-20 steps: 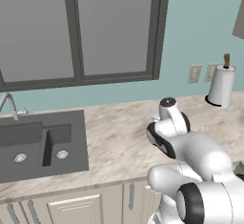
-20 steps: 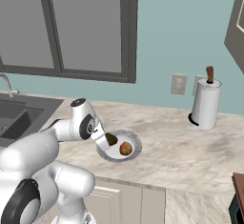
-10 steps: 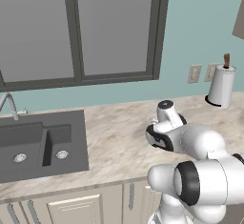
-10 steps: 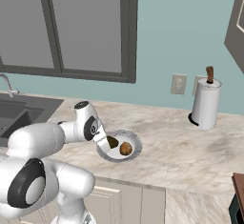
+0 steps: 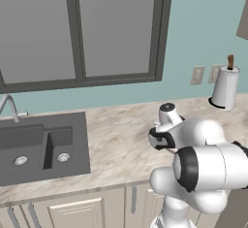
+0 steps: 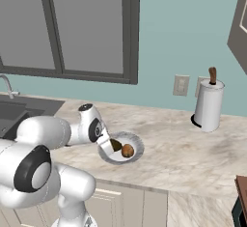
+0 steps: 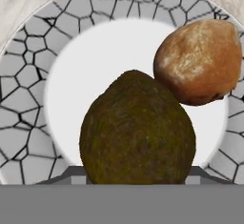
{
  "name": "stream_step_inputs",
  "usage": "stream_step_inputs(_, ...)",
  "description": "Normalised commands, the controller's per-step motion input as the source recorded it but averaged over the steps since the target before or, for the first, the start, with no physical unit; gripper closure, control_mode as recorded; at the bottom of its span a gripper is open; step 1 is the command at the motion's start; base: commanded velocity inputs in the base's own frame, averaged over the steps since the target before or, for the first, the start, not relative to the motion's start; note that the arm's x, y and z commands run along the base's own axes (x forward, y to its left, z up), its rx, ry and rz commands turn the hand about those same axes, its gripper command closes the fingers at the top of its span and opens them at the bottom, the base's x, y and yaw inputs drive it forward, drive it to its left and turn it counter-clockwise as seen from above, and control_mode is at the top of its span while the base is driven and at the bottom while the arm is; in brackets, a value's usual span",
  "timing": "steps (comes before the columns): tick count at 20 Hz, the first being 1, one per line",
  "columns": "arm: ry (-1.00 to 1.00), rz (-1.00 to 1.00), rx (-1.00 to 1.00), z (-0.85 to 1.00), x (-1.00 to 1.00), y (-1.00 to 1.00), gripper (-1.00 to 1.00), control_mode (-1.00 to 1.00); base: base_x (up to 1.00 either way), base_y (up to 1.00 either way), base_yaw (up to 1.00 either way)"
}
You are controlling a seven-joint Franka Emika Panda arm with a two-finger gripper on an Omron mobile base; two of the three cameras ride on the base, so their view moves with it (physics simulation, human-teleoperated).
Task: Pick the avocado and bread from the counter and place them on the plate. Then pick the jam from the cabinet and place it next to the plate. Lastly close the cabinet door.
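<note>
A: What does the gripper (image 6: 110, 147) hold, and how do its fingers stand?
B: They are drawn in on the avocado (image 7: 137, 130), which fills the lower middle of the hand view and hides the finger tips; the gripper is lowered over the plate (image 6: 137, 145), at its left side.

A: Where does the avocado lie relative to the other food?
B: Over the plate's white centre, with the bread (image 7: 199, 62) just beside it. In the hand view the two appear to touch or overlap; whether they truly meet cannot be told. In the right base view the bread (image 6: 127, 150) lies to the right of the dark fruit.

A: And the plate itself?
B: It rests on the counter (image 6: 193, 146), near the front edge, its grey speckled rim (image 7: 28, 66) ringing both foods.

A: What surrounds it?
B: The sink (image 5: 41, 147) lies well apart to the left; a paper towel roll (image 6: 208, 105) stands upright at the back wall, beside wall outlets (image 6: 181, 85); a window (image 5: 80, 28) rises above the counter.
</note>
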Motion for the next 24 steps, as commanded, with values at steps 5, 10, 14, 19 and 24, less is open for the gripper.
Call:
stream_step_inputs(5,0.0,-0.01,0.0,-0.22,0.0,-0.08,-1.0,-1.0,0.0,0.0,0.0)
stream_step_inputs(10,0.0,-0.01,0.0,-0.09,0.0,-0.11,-1.0,-1.0,0.0,0.0,0.0)
stream_step_inputs(14,0.0,-0.01,0.0,0.0,0.0,-0.08,-1.0,-1.0,0.0,0.0,0.0)
stream_step_inputs(19,0.0,-0.01,0.0,0.01,0.0,0.0,-1.0,-1.0,0.0,0.0,0.0)
stream_step_inputs(24,0.0,-0.03,0.0,0.04,-0.08,0.0,-1.0,-1.0,0.0,0.0,0.0)
